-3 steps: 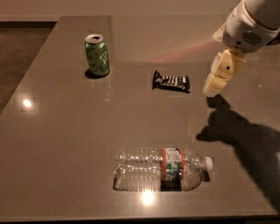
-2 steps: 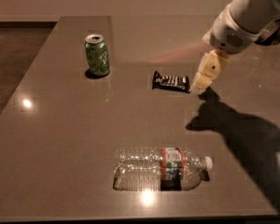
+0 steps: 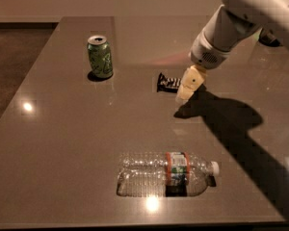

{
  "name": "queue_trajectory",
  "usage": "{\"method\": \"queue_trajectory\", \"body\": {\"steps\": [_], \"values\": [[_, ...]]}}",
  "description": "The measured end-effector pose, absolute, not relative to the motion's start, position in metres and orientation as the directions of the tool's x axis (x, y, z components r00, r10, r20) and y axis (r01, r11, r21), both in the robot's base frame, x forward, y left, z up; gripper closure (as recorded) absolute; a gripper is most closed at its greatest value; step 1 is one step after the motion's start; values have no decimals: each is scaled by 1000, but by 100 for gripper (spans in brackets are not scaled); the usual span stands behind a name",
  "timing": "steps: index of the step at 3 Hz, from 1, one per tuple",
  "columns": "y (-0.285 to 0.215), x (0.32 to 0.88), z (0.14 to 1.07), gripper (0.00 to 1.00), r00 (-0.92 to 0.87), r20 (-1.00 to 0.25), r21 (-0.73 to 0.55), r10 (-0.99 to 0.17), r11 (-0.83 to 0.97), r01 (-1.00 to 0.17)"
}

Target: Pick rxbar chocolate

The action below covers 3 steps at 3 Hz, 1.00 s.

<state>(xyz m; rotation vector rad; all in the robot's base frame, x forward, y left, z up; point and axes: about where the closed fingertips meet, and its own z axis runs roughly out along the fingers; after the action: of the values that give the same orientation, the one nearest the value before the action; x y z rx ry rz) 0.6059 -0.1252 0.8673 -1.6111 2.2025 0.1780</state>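
The rxbar chocolate (image 3: 167,82) is a small flat black bar with white lettering, lying on the brown table (image 3: 62,129) near the middle. My gripper (image 3: 189,86) hangs from the white arm coming in from the upper right. Its cream-coloured fingers point down at the bar's right end and cover part of it. The gripper holds nothing that I can see.
A green can (image 3: 100,57) stands upright at the back left. A clear plastic bottle (image 3: 166,173) with an orange and green label lies on its side near the front edge. A dark object (image 3: 269,38) sits at the far right, behind the arm.
The arm and gripper have moved left and slightly down, from right of the bar to just over its right end. The bar, can and bottle have not moved.
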Motion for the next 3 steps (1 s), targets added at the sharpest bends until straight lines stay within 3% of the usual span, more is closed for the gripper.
{"method": "queue_trajectory", "body": {"steps": [1,3], "values": [[-116,614,848,0,-245,-375,-121,-894,309,-943],[-104,621,833,41,-224,-362,-96,-905,275,-957]]}}
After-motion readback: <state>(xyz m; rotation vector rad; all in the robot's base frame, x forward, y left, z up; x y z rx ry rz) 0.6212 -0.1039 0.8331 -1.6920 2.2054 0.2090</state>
